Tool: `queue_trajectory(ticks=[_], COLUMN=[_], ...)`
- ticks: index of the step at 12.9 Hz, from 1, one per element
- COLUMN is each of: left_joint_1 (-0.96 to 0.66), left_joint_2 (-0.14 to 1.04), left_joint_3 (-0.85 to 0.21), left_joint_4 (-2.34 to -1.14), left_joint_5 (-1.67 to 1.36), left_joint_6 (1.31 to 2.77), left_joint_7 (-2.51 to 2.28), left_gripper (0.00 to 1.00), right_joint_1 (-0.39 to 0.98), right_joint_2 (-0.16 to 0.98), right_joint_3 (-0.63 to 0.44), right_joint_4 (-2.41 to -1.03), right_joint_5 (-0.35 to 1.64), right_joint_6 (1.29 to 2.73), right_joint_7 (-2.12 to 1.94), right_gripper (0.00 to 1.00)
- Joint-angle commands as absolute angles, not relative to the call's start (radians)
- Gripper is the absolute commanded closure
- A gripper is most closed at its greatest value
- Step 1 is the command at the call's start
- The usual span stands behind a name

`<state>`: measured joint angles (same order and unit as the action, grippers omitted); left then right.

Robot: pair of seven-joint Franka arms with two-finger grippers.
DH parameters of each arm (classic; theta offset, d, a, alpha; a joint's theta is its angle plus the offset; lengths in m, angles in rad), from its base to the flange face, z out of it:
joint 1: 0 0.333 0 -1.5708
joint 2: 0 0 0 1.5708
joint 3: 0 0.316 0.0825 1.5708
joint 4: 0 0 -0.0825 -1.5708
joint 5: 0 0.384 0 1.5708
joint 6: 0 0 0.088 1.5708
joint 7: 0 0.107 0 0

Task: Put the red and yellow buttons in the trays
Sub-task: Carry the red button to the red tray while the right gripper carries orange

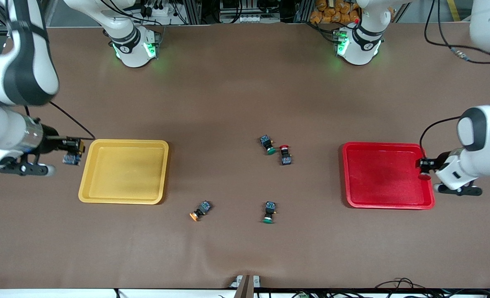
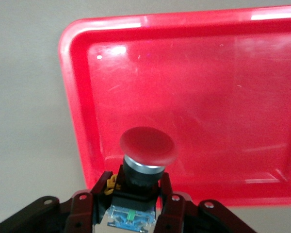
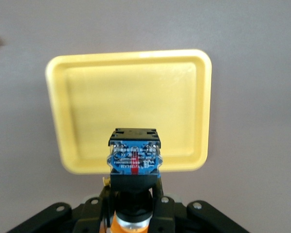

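I see my right gripper point(image 1: 73, 152) clamped on a yellow-capped button point(image 3: 134, 160), up in the air just beside the yellow tray point(image 1: 123, 198). On the table between that tray and the red tray point(image 1: 387, 203) lie another yellow button point(image 1: 200, 210) and a red button point(image 1: 285, 154). My left gripper point(image 1: 426, 169) grips a red-capped button point(image 2: 146, 150) over the red tray's edge.
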<state>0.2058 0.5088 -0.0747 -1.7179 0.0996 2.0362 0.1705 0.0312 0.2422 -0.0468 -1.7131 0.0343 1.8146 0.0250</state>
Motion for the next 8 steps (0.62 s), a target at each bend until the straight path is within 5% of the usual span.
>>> queue_trajectory(ticks=[1, 3, 4, 6, 8], left_joint_1=[0.238, 0.238, 0.239, 0.241, 0.241], left_joint_2=[0.569, 0.592, 0.594, 0.598, 0.601], left_joint_3=[-0.089, -0.089, -0.089, -0.089, -0.089], left_joint_4=[-1.726, -1.729, -1.729, -1.727, -1.726], left_joint_5=[0.127, 0.127, 0.126, 0.126, 0.124], left_joint_6=[2.114, 2.128, 2.128, 2.128, 2.128], left_joint_7=[0.178, 0.178, 0.178, 0.176, 0.176], left_gripper=[0.92, 0.8, 0.55, 0.29, 0.23], right_joint_1=[-0.037, -0.057, -0.058, -0.055, -0.051], right_joint_2=[0.273, 0.348, 0.391, 0.434, 0.484], right_joint_3=[-0.026, -0.026, -0.026, -0.026, -0.023], right_joint_4=[-1.84, -1.894, -1.907, -1.925, -1.93], right_joint_5=[0.023, 0.023, 0.023, 0.023, 0.028], right_joint_6=[1.98, 2.124, 2.179, 2.224, 2.272], right_joint_7=[-0.075, -0.08, -0.08, -0.08, -0.078], right_gripper=[1.0, 1.0, 1.0, 1.0, 1.0])
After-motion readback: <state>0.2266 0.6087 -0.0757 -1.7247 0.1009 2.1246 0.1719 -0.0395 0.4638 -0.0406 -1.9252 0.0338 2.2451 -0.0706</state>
